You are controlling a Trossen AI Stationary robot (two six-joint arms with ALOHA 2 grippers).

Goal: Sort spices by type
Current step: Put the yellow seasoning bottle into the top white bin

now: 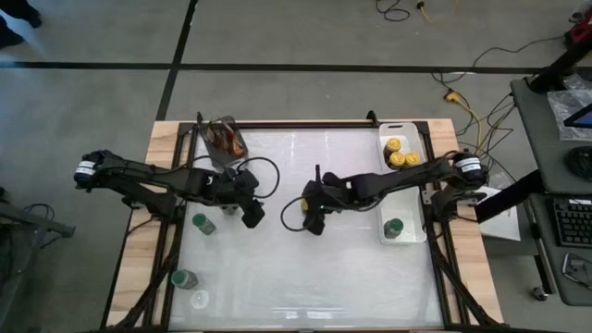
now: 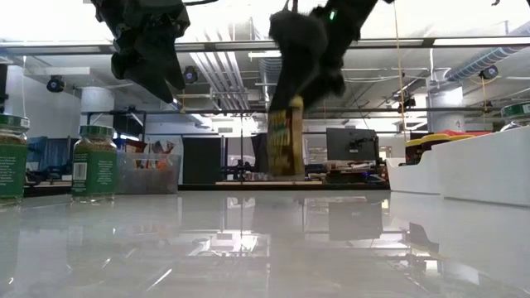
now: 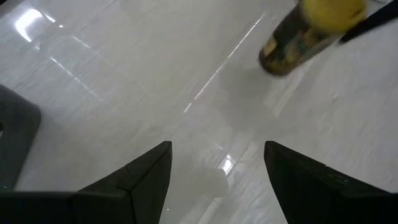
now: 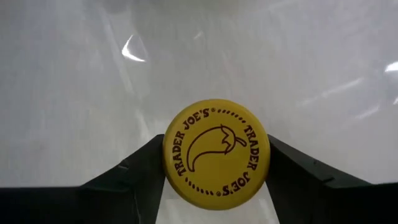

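My right gripper [image 4: 216, 163] is shut on a small clear spice jar with a yellow lid [image 2: 286, 141] over the middle of the table; the left wrist view shows the jar [image 3: 292, 43] tilted. My left gripper [image 3: 217, 168] hangs open just left of it, with nothing between its fingers [image 1: 250, 215]. Two green-lidded spice jars [image 1: 203, 223] [image 1: 185, 278] stand upright on the table's left side. Yellow-lidded jars [image 1: 400, 153] sit in the far white tray [image 1: 413, 132]. One green-lidded jar [image 1: 393, 228] sits in the near white tray [image 1: 412, 236]. My right gripper pinches the jar at its top, the round yellow lid [image 4: 216, 154] filling the gap between the two fingers [image 4: 140, 171], one on each side of it. The fingers slant down from the table's right side. The jar hangs below them, tilted and lifted clear of the table [image 2: 286, 170].
A grey square cup of brown sticks [image 1: 227, 139] stands at the far left. A flat, pale round spot shows near the front left corner. Bare white tabletop [image 1: 305, 277] lies between the arms and the near edge.
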